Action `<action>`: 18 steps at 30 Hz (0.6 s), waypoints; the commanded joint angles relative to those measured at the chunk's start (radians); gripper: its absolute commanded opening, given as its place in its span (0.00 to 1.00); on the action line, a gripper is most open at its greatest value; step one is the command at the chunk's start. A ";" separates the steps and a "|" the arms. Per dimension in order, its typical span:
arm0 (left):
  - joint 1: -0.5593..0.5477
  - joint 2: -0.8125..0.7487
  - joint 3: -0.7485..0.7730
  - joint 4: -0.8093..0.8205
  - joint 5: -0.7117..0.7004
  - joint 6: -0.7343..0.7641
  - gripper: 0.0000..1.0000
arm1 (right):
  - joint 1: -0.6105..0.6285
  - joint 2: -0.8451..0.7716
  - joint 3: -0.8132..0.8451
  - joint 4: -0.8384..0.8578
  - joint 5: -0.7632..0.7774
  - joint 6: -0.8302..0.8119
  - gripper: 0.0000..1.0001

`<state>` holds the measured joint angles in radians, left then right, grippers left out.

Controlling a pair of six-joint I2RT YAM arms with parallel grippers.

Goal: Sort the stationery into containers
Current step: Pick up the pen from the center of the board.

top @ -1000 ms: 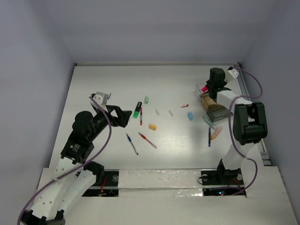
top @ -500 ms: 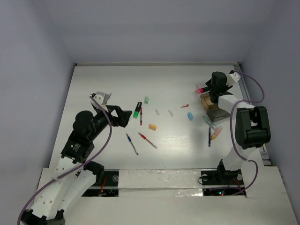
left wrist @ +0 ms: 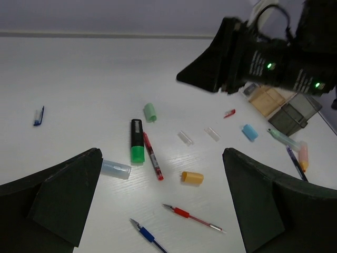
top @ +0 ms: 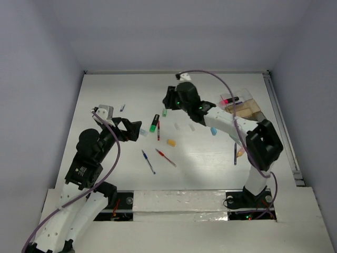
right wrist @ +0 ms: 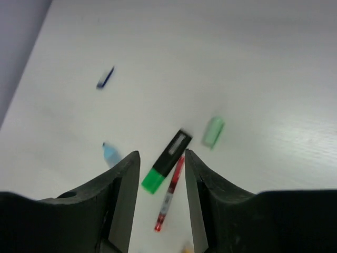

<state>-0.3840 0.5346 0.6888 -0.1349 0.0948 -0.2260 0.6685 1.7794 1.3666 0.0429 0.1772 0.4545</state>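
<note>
**Q:** Reading from the left, what does the left arm show?

**A:** My left gripper (left wrist: 160, 158) has its jaws spread as wide as they go, holding and touching nothing. It hangs above the white bench (top: 105, 89) at the left edge of the scatter. I judge it is parked there to leave the middle to my other arm.

**Q:** And the middle of the bench?

**A:** Unsorted stationery, all lying flat and loose. The green highlighter with a black body (right wrist: 167, 161) lies on a slant. A thin red pen (right wrist: 169, 199) lies just beside its green end, and a small green eraser (right wrist: 213, 132) sits near its black end. Nearer my bases lie a small orange eraser (left wrist: 192, 177) and a thin blue pen (left wrist: 146, 235).

**Q:** Where is the right arm?

**A:** My right gripper (right wrist: 161, 155) hangs over that green highlighter, reaching across from the right. Its jaws stand partly apart, a moderate gap, with nothing between them but the bench below. The wrist view frames the highlighter's green end in the gap. I judge this is a line-up for a pinch across the barrel, and the red pen alongside could be caught too.

**Q:** And the far right?

**A:** The clear plastic compartment box (top: 248, 108) sits well apart from the scatter. A pink highlighter (top: 230, 100) lies at its far end, but I cannot tell in which compartment.
</note>
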 commanded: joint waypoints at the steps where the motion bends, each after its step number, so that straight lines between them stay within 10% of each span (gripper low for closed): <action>1: 0.014 -0.028 0.048 0.029 -0.049 0.002 0.99 | 0.051 0.078 0.115 -0.164 -0.041 -0.051 0.45; 18: 0.005 -0.045 0.041 0.037 -0.007 -0.007 0.99 | 0.152 0.475 0.531 -0.443 0.001 -0.036 0.54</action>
<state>-0.3779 0.5053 0.6975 -0.1333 0.0757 -0.2264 0.7944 2.2410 1.8275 -0.3531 0.1764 0.4156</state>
